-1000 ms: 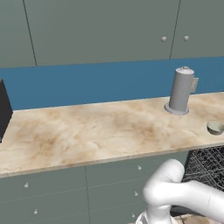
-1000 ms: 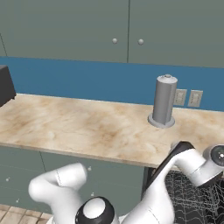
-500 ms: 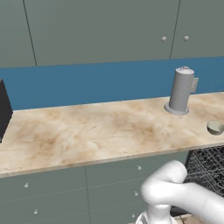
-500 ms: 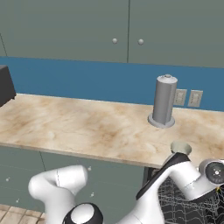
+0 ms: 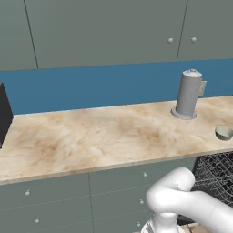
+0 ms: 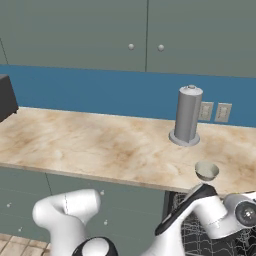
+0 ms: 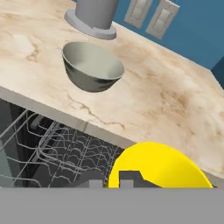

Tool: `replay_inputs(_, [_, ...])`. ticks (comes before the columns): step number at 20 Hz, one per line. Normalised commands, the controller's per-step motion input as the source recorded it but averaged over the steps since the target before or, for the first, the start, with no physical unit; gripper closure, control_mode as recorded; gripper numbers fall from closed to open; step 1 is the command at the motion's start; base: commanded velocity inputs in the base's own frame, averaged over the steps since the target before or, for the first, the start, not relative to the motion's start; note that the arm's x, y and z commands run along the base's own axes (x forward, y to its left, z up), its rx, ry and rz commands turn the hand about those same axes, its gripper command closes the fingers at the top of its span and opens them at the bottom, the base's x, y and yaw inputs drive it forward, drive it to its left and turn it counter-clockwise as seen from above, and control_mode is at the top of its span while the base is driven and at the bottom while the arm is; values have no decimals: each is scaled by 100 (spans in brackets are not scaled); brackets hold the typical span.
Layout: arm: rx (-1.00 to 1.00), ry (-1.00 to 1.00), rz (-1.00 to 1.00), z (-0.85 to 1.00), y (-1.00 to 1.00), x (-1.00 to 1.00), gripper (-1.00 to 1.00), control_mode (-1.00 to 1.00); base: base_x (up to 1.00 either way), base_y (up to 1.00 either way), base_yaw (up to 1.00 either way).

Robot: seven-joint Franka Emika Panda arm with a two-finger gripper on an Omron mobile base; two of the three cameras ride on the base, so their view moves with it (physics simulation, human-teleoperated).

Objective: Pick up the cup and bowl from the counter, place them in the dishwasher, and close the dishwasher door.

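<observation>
Cup (image 7: 157,168), yellow, sits clamped in the closed end effector (image 7: 131,179), low over the dishwasher (image 7: 61,153) rack. Bowl (image 7: 92,65) waits ahead on the table (image 7: 166,100). Step: loading the cup; next, lower it and release.

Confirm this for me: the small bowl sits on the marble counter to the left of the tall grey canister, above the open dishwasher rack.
Not quite. The bowl sits to the right of the canister and nearer the front edge, as the right base view shows. The rest holds: it rests on the counter, above the open dishwasher rack.
</observation>
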Motion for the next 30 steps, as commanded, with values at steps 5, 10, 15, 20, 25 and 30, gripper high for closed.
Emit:
replay_inputs(5, [-5, 0, 21, -34, 0, -6, 100, -100, 0, 0, 0])
replay_inputs(10, [-9, 0, 17, -35, 0, -8, 100, -100, 0, 0, 0])
replay_inputs(15, [-11, 0, 8, -41, 1, 0, 100, -100, 0, 0, 0])
replay_inputs(20, [-13, 0, 0, -42, 6, 0, 100, -100, 0, 0, 0])
replay_inputs(25, [-16, 0, 0, -44, 7, 0, 100, -100, 0, 0, 0])
replay_inputs(30, [-10, 0, 2, -33, 0, 0, 100, -100, 0, 0, 0])
